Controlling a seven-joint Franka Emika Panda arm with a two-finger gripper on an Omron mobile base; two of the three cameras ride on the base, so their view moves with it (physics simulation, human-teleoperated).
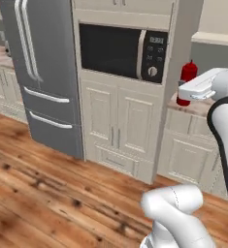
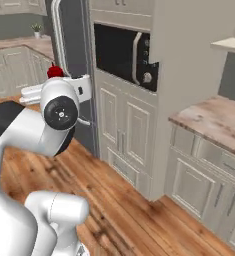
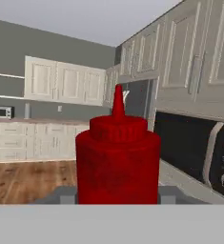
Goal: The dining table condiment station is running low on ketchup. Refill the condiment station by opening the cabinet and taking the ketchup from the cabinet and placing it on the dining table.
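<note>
Ketchup sits upright between the gripper's finger pads, which press its red body from both sides; grasp looks firm, though the contact edges are partly hidden. Left base view: bottle held in the air beside the built-in microwave, in front of a marbled counter, above the wood floor.

Light is even and soft throughout, with no clear source and no hard shadows. The rendered pictures are coarse and slightly blurred. Faint sheen streaks the brown plank wooden floor. The black glass-fronted microwave door shows no glare.
</note>
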